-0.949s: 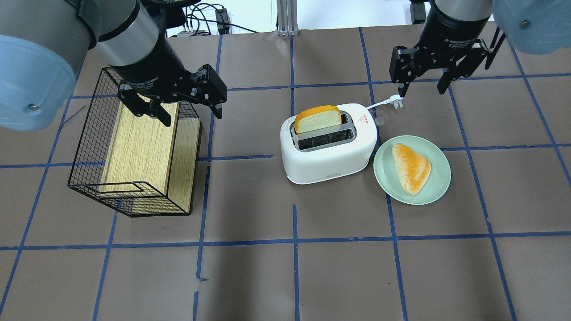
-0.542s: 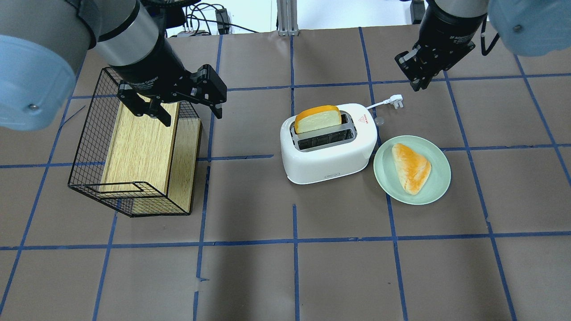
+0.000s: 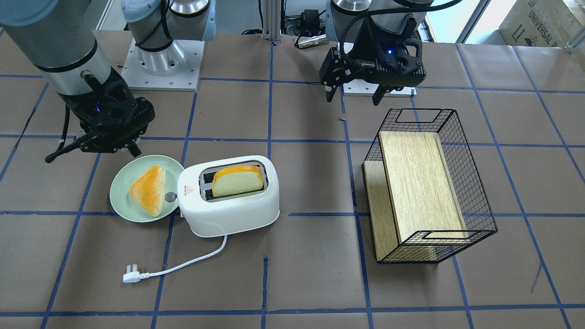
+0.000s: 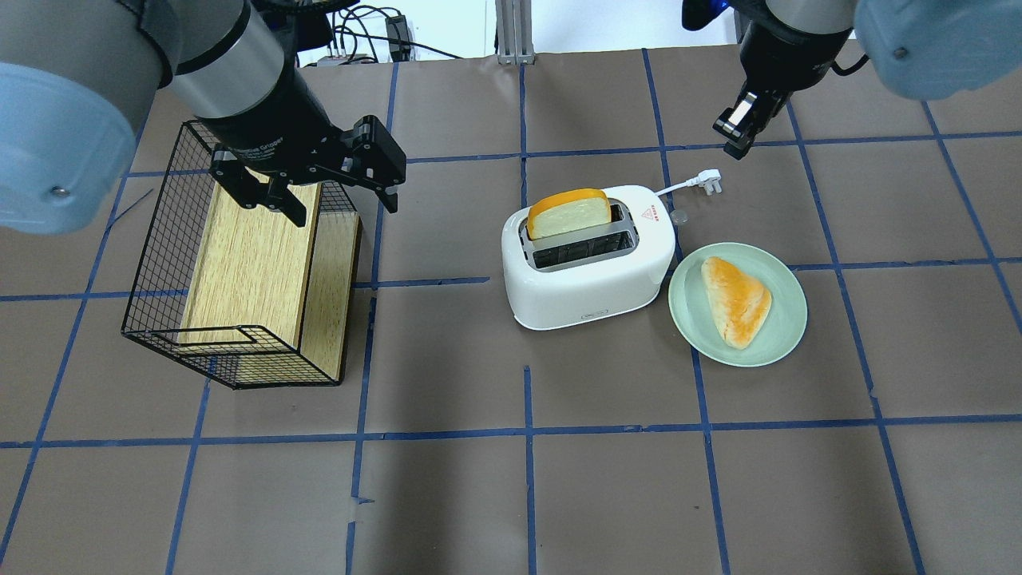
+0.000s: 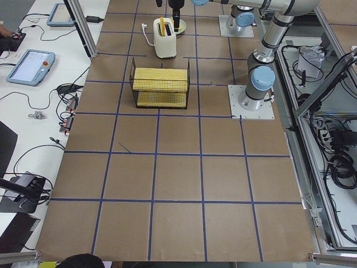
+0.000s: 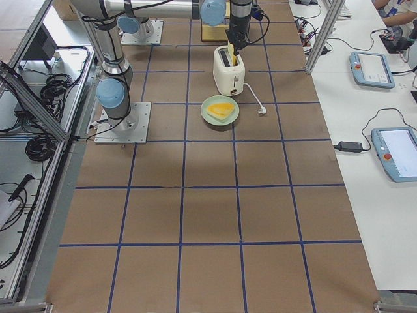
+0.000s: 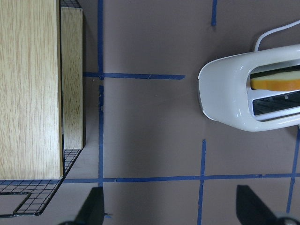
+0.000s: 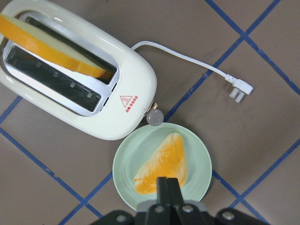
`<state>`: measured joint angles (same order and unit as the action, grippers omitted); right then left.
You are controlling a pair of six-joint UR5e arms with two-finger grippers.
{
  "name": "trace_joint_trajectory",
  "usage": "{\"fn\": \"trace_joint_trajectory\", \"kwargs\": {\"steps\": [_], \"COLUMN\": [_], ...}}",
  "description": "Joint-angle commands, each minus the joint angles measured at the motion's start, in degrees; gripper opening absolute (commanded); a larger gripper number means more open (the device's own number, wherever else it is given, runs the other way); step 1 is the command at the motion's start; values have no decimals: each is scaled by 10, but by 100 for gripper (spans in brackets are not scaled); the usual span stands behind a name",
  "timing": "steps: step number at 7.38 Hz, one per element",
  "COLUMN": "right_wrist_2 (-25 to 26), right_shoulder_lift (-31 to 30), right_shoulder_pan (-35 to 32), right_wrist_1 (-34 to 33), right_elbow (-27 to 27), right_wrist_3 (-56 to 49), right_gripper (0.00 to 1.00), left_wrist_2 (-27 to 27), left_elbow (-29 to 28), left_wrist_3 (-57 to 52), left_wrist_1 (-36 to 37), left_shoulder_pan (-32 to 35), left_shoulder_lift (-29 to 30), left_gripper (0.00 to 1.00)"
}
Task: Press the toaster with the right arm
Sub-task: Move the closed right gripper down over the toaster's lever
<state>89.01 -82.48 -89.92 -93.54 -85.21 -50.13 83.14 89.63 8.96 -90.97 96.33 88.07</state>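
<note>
Hovering beyond toaster (image 4: 587, 291), right gripper (image 4: 730, 148) closed; plate (image 4: 786, 335) beside toaster; left gripper (image 4: 346, 212) open by basket (image 4: 160, 263).

white two-slot toaster (image 4: 587, 294), upright; right arm (image 4: 798, 40) aloft, well apart

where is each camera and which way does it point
Front-facing: across the table, facing the robot, steeply down; right hand at left, left hand at right.
Overhead: behind the robot, looking forward and down; left arm top left, right arm top right.
Left side: table's left end, looking along it; left arm nearer.
Right side: table's right end; right arm nearer.
Left wrist: straight down on basket and toaster; fingertips at bottom.
Right wrist: down on toaster and plate; shut fingers at bottom.
Shared: both wrist views show the toaster.
</note>
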Motion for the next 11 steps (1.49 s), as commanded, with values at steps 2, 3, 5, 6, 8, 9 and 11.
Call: {"fn": "trace_joint_trajectory", "kwargs": {"steps": [2, 3, 5, 6, 8, 9, 11], "right_wrist_2": [3, 0, -4, -4, -7, -15, -33], "right_shoulder_lift": [22, 31, 57, 59, 73, 86, 87], "right_shoulder_pan": [4, 12, 8, 8, -2, -3, -1], "right_wrist_1": [-42, -80, -145, -153, -185, -203, -230], "right_elbow": [-35, -64, -89, -93, -102, -111, -143], "right_wrist_3": [-211, -284, -358, -396, -411, -430, -431], "right_gripper": [5, 5, 6, 6, 7, 7, 7], "left_wrist_2": [0, 0, 0, 0, 0, 0, 0], "left_elbow": [0, -1, 0, 0, 0, 0, -1], "left_wrist_3": [0, 0, 0, 0, 0, 0, 0], "left_wrist_1": [0, 0, 0, 0, 0, 0, 0], "left_shoulder_pan": [0, 0, 0, 0, 0, 0, 0], "left_shoulder_lift": [0, 0, 0, 0, 0, 0, 0], "left_gripper": [100, 100, 100, 100, 100, 100, 100]}}
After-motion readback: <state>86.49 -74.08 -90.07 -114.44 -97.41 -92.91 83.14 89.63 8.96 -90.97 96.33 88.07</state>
